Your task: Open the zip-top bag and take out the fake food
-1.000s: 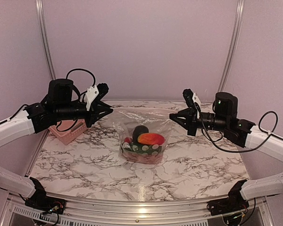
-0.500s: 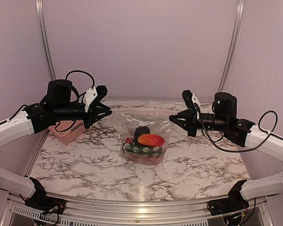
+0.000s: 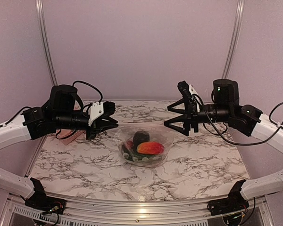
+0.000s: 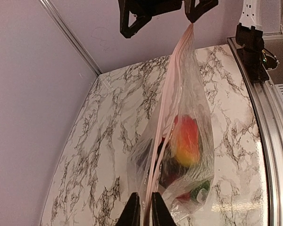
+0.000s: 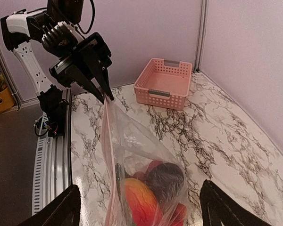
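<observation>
Zip-top bag (image 3: 153, 134) at tabletop (image 3: 85, 160) centre, fake food (image 3: 148, 147) inside. Left end effector (image 3: 115, 122), 9 o'clock of bag, clenched on zip edge. Right end effector (image 3: 167, 117), 3 o'clock, released. Risk: one-sided hold, so food weight may drag rim from pinch and mouth collapse.

The left gripper (image 5: 105, 94) pinches the top edge of the zip-top bag (image 5: 132, 141), which sags over the marble table (image 5: 217, 136). The fake food (image 5: 148, 193) lies in its bottom, below and to the left of the wide-spread fingers of the right gripper (image 5: 140, 202). A pink basket (image 5: 162, 82) sits in the table's corner by the walls.
</observation>
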Robot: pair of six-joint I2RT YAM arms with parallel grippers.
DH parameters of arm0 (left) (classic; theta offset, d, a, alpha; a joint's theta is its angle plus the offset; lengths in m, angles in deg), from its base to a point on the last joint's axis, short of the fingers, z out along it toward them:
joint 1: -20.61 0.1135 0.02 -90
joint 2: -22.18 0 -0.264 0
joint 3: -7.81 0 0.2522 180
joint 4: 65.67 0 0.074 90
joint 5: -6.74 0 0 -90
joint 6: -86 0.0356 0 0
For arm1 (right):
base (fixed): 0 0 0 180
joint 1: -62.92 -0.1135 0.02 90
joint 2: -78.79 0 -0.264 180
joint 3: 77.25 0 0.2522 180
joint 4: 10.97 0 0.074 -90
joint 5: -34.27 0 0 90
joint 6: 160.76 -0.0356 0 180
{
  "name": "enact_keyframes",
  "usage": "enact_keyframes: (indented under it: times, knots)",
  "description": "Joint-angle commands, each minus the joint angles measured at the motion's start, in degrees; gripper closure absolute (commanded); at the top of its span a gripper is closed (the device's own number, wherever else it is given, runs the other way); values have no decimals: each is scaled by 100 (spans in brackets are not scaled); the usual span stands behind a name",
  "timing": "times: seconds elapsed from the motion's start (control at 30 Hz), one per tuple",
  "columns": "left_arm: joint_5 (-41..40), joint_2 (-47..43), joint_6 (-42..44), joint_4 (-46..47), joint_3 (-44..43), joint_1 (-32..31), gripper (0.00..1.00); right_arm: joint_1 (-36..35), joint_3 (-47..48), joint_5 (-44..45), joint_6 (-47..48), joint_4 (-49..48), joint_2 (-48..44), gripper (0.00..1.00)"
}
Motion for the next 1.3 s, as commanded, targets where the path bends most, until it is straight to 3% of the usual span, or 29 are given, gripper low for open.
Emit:
enact_keyframes:
  times: [0.0, 0.33, 0.7, 1.27]
  knots:
    - [-271, -68, 232, -400, -87, -271, 91, -37, 705, 259, -188, 587, -40, 18]
    - [-906, -156, 447, -604, -158, -748, 96, -779, 2006, 925, 158, 1823, 964, 44]
    - [-1583, -196, 562, -254, -90, -1090, 100, -1444, 2657, 1466, 458, 2500, 1741, 61]
    - [-1596, -88, 535, -231, -110, -1090, 100, -1517, 2904, 1369, 577, 2800, 1963, 66]
